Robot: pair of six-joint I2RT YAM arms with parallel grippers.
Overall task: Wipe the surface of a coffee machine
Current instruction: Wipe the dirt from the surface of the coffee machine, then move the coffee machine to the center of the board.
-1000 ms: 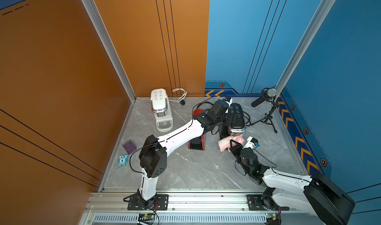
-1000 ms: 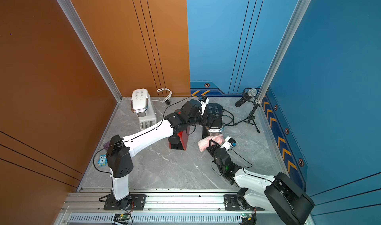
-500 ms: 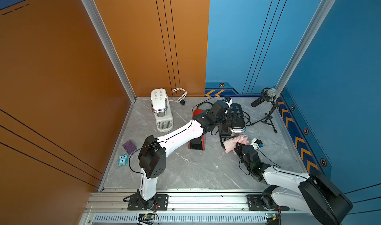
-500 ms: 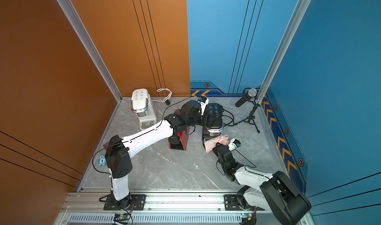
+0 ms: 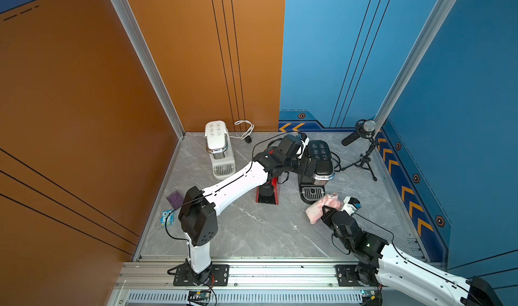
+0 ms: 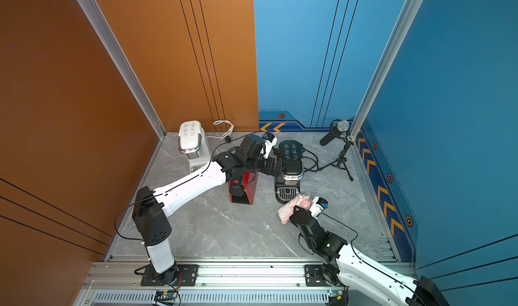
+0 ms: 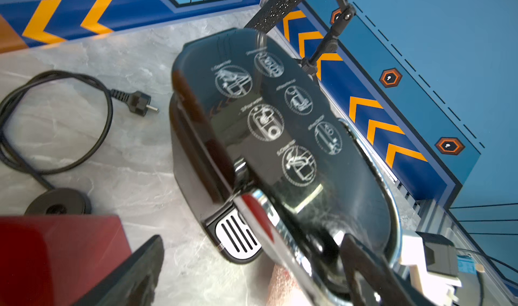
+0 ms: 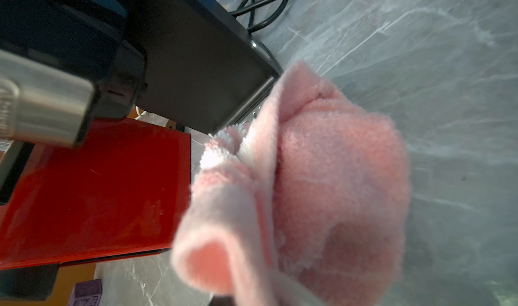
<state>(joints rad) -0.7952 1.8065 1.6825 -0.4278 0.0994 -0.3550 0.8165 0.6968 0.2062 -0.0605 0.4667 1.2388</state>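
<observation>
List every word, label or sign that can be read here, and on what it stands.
No text reads clearly.
Black coffee machine lid: six round pictograms with captions, too blurred.
White coffee machine lid: pictograms, too small.
Chrome trim, right wrist view: raised lettering, blurred.
Wall hexagon badges: white mark, unreadable; orange chevrons, no words.

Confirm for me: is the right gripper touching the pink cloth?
Touching. In a top view the right gripper is shut on the pink cloth; the right wrist view shows the cloth bunched up close in front.
</observation>
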